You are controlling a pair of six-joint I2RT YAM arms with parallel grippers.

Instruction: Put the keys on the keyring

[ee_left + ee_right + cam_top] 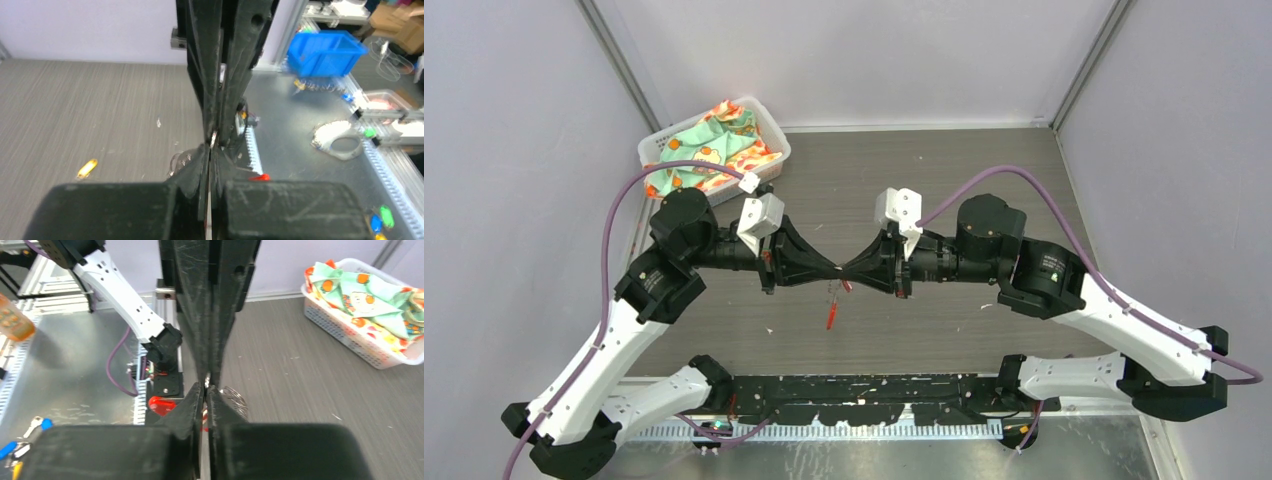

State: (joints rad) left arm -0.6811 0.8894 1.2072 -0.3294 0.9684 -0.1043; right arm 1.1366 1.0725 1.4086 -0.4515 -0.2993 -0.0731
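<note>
My two grippers meet tip to tip above the middle of the table. The left gripper (835, 270) (211, 145) is shut on a thin metal part of the keyring. The ring's silvery loop (180, 160) (235, 397) sticks out on the far side of the fingers. The right gripper (849, 273) (206, 386) is closed to a narrow slit on the same spot, with a red sliver in the slit. The red key (830, 314) (161, 405) hangs below the fingertips. The yellow key (87, 168) lies flat on the table.
A white basket (656, 150) of patterned cloth sits at the back left. A toothed rail (824, 432) runs along the near edge. Beyond the table, the left wrist view shows a blue bin (325, 50), a tape roll (337, 142) and spare coloured keys (380, 218).
</note>
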